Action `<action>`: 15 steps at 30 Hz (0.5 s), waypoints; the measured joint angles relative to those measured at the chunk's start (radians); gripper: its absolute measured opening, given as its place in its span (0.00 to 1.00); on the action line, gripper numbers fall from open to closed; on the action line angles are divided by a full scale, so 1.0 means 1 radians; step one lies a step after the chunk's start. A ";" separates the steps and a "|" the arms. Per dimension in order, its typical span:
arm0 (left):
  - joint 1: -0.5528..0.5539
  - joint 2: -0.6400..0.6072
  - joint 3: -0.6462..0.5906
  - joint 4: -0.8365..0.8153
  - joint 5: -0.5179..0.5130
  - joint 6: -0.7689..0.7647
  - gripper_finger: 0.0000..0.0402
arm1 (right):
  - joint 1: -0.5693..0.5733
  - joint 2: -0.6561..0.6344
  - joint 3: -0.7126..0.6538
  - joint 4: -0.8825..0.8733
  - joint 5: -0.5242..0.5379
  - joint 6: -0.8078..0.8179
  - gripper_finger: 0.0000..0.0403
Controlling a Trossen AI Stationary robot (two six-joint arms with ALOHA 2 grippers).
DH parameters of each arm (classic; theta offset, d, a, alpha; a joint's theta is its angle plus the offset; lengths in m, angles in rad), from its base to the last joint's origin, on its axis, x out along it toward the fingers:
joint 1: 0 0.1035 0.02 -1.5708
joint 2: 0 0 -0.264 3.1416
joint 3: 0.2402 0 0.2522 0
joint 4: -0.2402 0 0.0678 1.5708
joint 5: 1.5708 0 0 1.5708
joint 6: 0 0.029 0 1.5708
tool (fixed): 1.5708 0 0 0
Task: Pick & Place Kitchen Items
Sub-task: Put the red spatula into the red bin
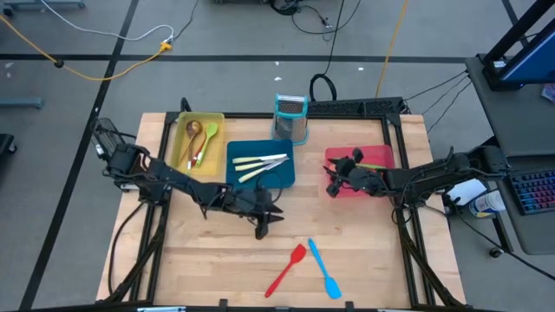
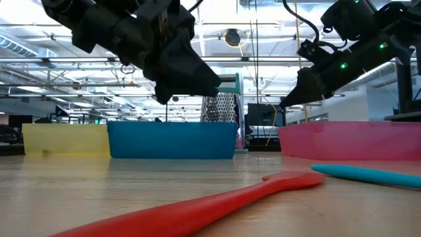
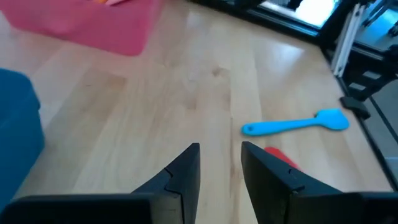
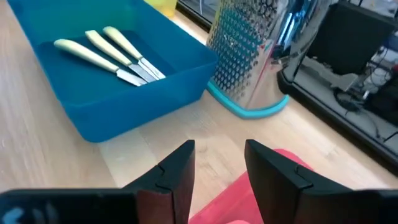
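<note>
Tabletop (image 1: 217, 251) carrying 2 loose spatulas; left gripper (image 1: 263, 227) hovering nearby, fingers parted, empty; right gripper (image 1: 333, 181) overhanging red tray (image 1: 381, 156), likewise.

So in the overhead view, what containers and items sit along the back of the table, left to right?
yellow tray → blue tray → grater → red tray

A light wooden table top (image 1: 217, 251) is set on a grey floor (image 1: 87, 95), across which black and yellow cables (image 1: 113, 65) are trailed. A desk with a keyboard (image 1: 533, 192) is seen alongside. Ceiling beams and strip lights (image 2: 263, 39) are visible beyond.
</note>
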 joint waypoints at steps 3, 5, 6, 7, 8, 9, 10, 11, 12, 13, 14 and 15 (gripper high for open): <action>-0.015 0.000 0.000 0.010 -0.008 -0.004 0.30 | 0.003 0.000 0.000 0.039 -0.002 -0.042 0.32; -0.020 0.000 0.000 0.008 -0.009 -0.008 0.30 | 0.003 0.000 0.000 0.064 -0.009 -0.061 0.32; -0.022 0.000 0.000 0.008 -0.010 -0.008 0.30 | 0.003 0.000 0.000 0.074 -0.021 -0.072 0.32; -0.025 0.000 0.000 0.009 -0.013 -0.008 0.30 | 0.003 0.000 0.000 0.081 -0.027 -0.083 0.32; -0.028 0.000 0.000 0.009 -0.018 -0.008 0.30 | 0.004 0.000 0.000 0.088 -0.030 -0.094 0.32; -0.030 0.000 0.000 0.008 -0.018 -0.014 0.30 | 0.005 0.000 0.000 0.089 -0.032 -0.099 0.32; -0.033 0.000 0.000 0.008 -0.019 -0.024 0.30 | 0.006 0.000 0.000 0.088 -0.033 -0.100 0.32; -0.035 0.000 0.000 0.009 -0.023 -0.037 0.30 | 0.008 0.000 0.000 0.085 -0.032 -0.101 0.32; -0.036 0.000 0.000 0.008 -0.025 -0.049 0.30 | 0.010 0.000 0.000 0.084 -0.029 -0.101 0.32; -0.037 0.000 0.000 0.008 -0.025 -0.058 0.30 | 0.011 0.000 0.000 0.083 -0.027 -0.101 0.32; -0.038 0.000 0.000 0.008 -0.025 -0.061 0.30 | 0.012 0.000 0.000 0.081 -0.027 -0.101 0.32; -0.038 0.000 0.000 0.008 -0.025 -0.062 0.30 | 0.014 0.000 0.000 0.079 -0.027 -0.100 0.32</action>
